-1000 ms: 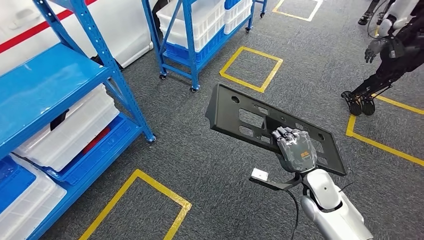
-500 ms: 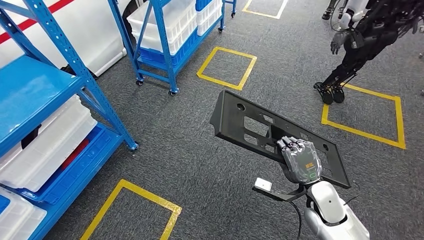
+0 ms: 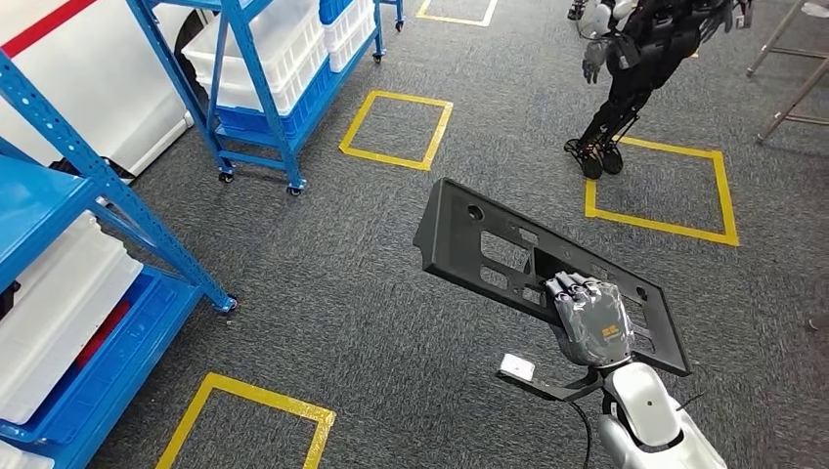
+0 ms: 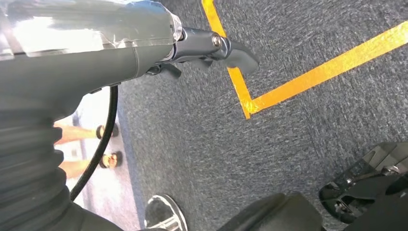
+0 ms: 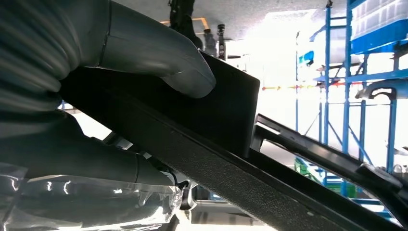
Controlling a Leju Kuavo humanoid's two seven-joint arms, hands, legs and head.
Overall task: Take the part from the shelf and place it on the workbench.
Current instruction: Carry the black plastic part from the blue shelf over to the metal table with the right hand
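Grasping the black part [image 3: 508,256] by its near edge, the right hand [image 3: 589,318] holds it above grey floor [image 3: 371,293], well apart from the blue shelf [image 3: 98,195]; the left hand is open and empty.

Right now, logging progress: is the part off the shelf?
Yes, off the shelf: the right hand holds the black part above the carpet, clear of the blue shelf.

Setting: robotics test hall or warehouse-style workshop. Grey carpet floor [image 3: 323,293] marked with yellow tape squares [image 3: 396,129]. Blue steel shelving racks [image 3: 254,98] on castors, far left, loaded with white plastic crates [image 3: 249,49]. A second humanoid robot [image 3: 635,68] stands far right.
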